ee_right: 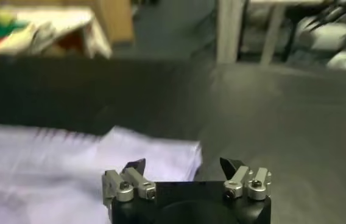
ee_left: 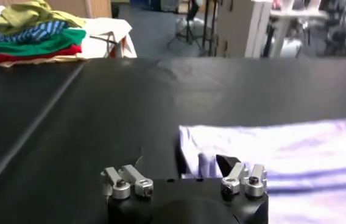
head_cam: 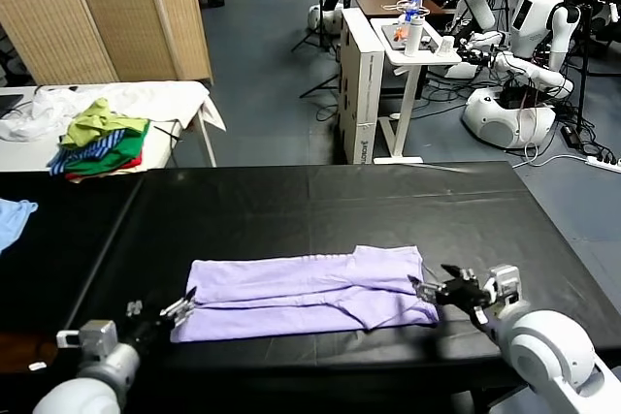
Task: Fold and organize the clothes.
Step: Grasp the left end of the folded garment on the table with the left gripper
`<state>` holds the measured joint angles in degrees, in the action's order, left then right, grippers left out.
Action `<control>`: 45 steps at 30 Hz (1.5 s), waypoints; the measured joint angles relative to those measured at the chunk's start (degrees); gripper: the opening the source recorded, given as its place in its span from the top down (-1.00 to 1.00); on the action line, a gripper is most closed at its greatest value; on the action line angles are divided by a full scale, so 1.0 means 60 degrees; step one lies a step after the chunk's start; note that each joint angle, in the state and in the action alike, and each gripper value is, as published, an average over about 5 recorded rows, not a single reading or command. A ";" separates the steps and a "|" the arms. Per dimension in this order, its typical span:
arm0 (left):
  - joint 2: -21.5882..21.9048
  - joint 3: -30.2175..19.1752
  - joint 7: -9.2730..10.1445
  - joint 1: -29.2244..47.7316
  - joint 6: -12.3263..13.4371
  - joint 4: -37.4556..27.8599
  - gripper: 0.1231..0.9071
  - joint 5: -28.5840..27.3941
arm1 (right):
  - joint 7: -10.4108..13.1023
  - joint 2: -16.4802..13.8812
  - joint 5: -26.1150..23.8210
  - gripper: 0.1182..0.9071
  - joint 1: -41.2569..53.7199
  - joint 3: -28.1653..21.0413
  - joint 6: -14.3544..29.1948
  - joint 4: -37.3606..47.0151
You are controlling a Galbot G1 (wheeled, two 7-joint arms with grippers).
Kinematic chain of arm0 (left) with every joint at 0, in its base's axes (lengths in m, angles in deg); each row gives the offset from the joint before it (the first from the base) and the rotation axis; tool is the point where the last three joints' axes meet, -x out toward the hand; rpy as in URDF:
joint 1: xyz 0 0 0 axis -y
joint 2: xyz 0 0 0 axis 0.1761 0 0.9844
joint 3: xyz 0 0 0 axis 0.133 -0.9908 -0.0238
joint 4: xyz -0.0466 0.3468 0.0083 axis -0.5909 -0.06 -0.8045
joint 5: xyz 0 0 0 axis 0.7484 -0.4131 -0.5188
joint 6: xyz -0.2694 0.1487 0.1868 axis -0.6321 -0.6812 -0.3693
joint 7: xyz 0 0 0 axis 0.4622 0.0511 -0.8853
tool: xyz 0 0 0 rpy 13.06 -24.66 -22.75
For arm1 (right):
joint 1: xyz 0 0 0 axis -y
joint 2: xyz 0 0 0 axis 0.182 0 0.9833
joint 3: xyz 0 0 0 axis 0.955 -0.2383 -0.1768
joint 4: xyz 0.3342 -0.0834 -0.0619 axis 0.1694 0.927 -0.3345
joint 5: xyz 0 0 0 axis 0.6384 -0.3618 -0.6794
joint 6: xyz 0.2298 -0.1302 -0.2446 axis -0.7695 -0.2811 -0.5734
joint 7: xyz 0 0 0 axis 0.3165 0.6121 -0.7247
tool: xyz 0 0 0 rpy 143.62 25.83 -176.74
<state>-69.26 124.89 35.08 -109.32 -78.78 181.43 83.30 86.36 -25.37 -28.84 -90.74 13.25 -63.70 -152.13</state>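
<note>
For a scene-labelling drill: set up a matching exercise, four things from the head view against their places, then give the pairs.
Things:
1. lavender T-shirt
2. colourful garment heap
3. light blue cloth
4. right gripper

Places:
A. white side table, far left
B. shirt's right edge, jaws open
C. left edge of the black table
D. flat, folded lengthwise, on the black table's near part

Pairs: 1-D, 2-A, 3-C, 4-B

Black table, one shirt on it

The table [head_cam: 291,201] carries a folded lavender T-shirt [head_cam: 310,293] lying flat between both tools, plus a light blue cloth [head_cam: 12,220] beyond the left tool [head_cam: 184,305].
</note>
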 joint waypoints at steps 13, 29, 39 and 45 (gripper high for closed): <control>-0.0272 -0.0678 0.0001 0.1122 0.0069 -0.1099 -1.00 0.0091 | 0.0449 0.1019 -0.0473 -0.92 0.1008 -0.0896 0.0153 0.1307; -0.0294 -0.1048 -0.0024 0.1574 0.0051 -0.1964 -0.19 0.0050 | 0.0397 0.1457 -0.0785 -0.16 0.1104 -0.1111 0.0085 0.1667; -0.0407 -0.1246 -0.0046 0.1891 0.0136 -0.2355 0.83 -0.0032 | 0.0514 0.1609 -0.1134 0.68 0.1006 -0.1053 0.0251 0.1650; -0.0523 -0.1256 -0.0055 0.1982 0.0213 -0.2475 0.94 -0.0291 | 0.0516 0.1736 -0.1340 0.87 0.0953 -0.1012 0.0333 0.1657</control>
<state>-72.40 117.35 34.75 -97.43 -77.50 166.58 81.55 89.46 -14.96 -36.88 -85.03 7.18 -61.70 -142.18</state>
